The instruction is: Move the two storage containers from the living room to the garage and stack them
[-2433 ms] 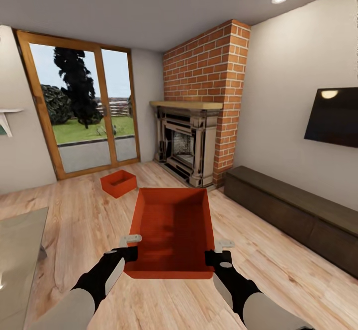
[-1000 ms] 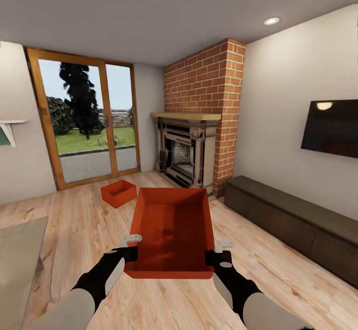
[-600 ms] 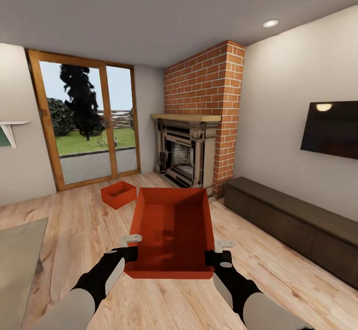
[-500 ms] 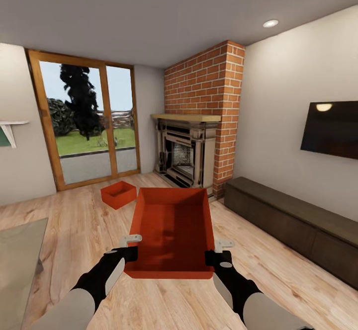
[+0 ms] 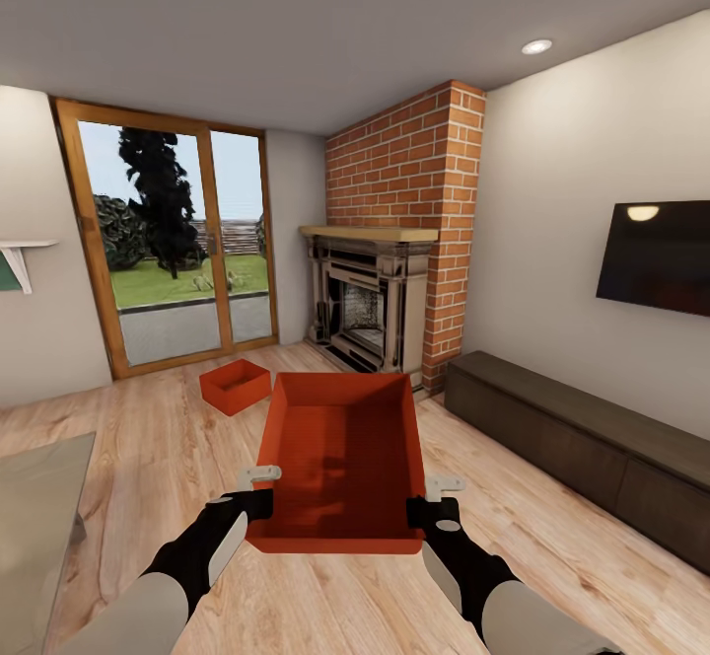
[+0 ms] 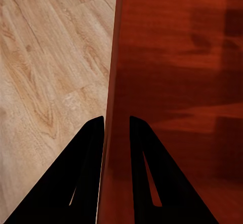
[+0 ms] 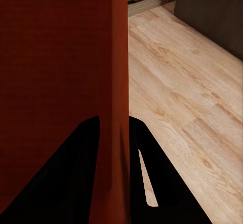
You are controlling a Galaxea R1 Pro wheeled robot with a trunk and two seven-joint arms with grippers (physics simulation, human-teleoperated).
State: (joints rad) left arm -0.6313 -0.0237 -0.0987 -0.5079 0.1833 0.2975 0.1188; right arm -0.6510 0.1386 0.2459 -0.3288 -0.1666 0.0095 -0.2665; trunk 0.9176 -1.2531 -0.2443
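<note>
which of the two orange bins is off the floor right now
The nearer storage container, gripped on its side walls by the left gripper and right gripper. The other container sits on the wood floor near the glass door.

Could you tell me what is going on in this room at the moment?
The robot holds one lidless red-orange plastic storage container above the light wood plank floor, the left gripper and right gripper each pinching a side wall. An identical second container sits on the floor near the glass patio door, left of the brick fireplace.
</note>
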